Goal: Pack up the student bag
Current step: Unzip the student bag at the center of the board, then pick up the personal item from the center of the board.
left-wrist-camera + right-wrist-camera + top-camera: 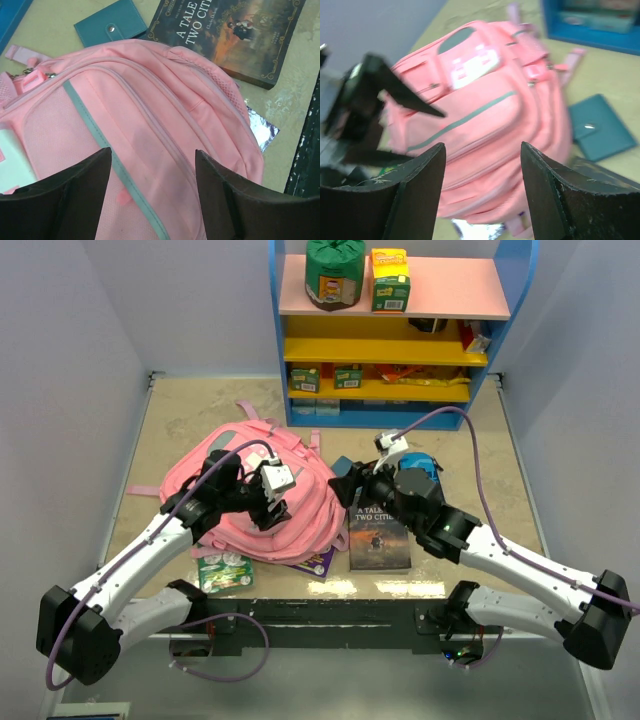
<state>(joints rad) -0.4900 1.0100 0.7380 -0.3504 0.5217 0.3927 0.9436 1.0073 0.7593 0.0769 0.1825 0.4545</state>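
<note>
The pink student bag [245, 495] lies flat on the table, front pockets up, with a pale grey stripe [95, 127] across it. My left gripper [272, 505] is open and empty just above the bag's front; in the left wrist view [152, 165] the jaws straddle the stripe and a zip seam. My right gripper [350, 485] is open and empty, right of the bag and facing it; in the right wrist view [482, 155] the bag [485, 115] fills the space between the jaws. The bag's zips look shut.
A book, A Tale of Two Cities [378, 535], lies right of the bag. A teal wallet [112, 25] lies beside it. A green packet [222, 570] and a shiny purple packet [315, 562] poke out at the bag's near edge. A shelf unit [395, 330] stands at the back.
</note>
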